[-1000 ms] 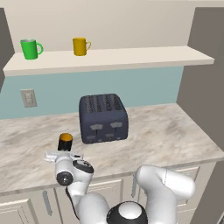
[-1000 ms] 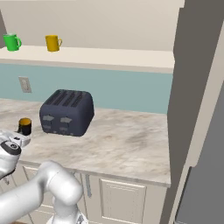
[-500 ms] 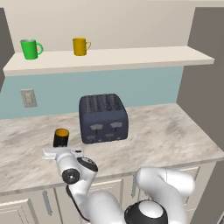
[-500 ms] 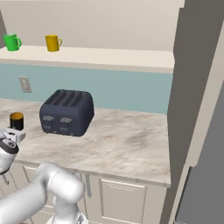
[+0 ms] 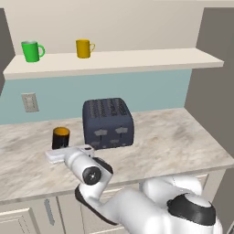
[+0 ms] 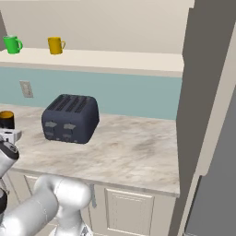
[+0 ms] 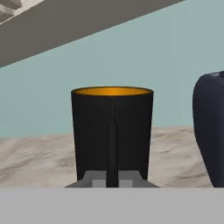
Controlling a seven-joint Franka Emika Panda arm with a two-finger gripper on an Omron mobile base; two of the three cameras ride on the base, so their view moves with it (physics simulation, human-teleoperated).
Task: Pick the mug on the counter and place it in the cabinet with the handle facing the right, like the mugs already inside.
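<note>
The black mug (image 5: 61, 137) (image 6: 6, 119) with its orange rim stays upright at the left of the counter (image 5: 173, 141) (image 6: 129, 147). In the hand view the mug (image 7: 92, 127) is close ahead, its black handle (image 7: 112, 144) turned straight toward the camera. My gripper (image 7: 112, 180) (image 5: 58, 148) (image 6: 7, 131) is shut on that handle, one fingertip tight on each side. The mug's base is hidden behind the fingers. Above, the cabinet shelf (image 5: 137, 59) (image 6: 115, 60) carries the green mug (image 5: 31, 50) (image 6: 11, 44) and the yellow mug (image 5: 83, 48) (image 6: 56, 45), handles to the right.
A dark blue toaster (image 5: 108, 123) (image 6: 70, 119) (image 7: 210, 131) stands just right of the black mug. A wall outlet (image 5: 30, 102) (image 6: 26, 89) sits behind. A tall dark panel (image 6: 207, 115) bounds the counter's right end. Open shelf board lies right of the yellow mug.
The black mug and my gripper have shifted together up and to the left in both base views. The toaster and shelf mugs have stayed put.
</note>
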